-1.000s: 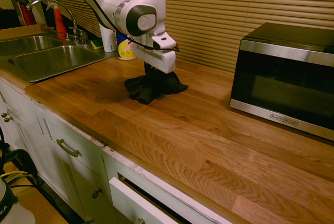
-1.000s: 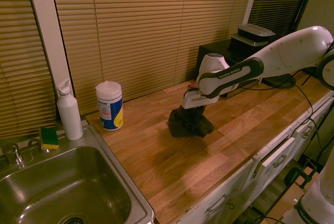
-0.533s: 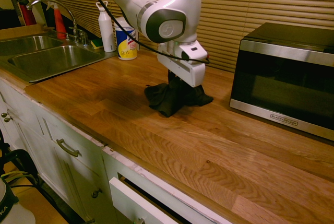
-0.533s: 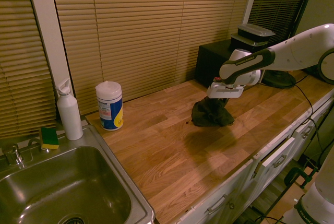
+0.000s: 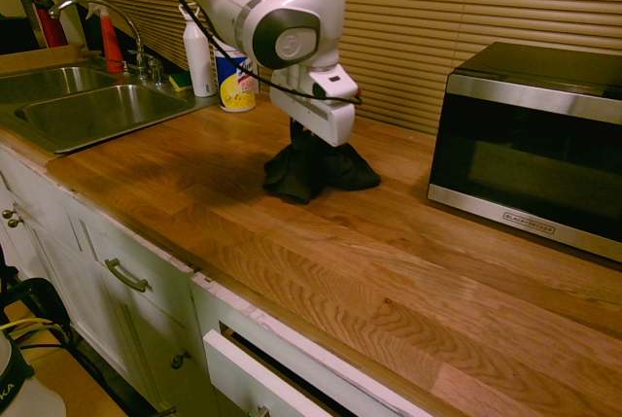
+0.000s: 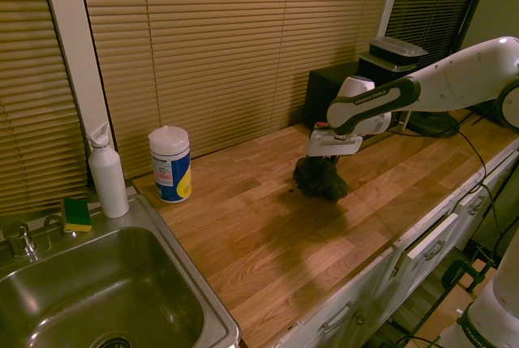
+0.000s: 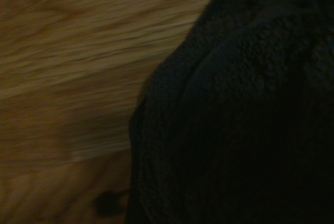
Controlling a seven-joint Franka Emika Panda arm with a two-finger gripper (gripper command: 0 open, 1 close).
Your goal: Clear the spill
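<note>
On the wooden bench, between the wipes canister and the microwave, the gripper grasped a bunched black rag pressed onto the wood. One dark blot of the spill showed just beside the rag's edge in the wrist view; the others were hidden, so the row's axis could not be told. A stroke running off-line might well miss that blot or smear it.

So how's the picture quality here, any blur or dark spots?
Wrist view: soft and dim, the rag nearly featureless black. First exterior view: warm light, sharp, arm shadow on the counter. Second exterior view: dim, shadow spreads below the rag.
</note>
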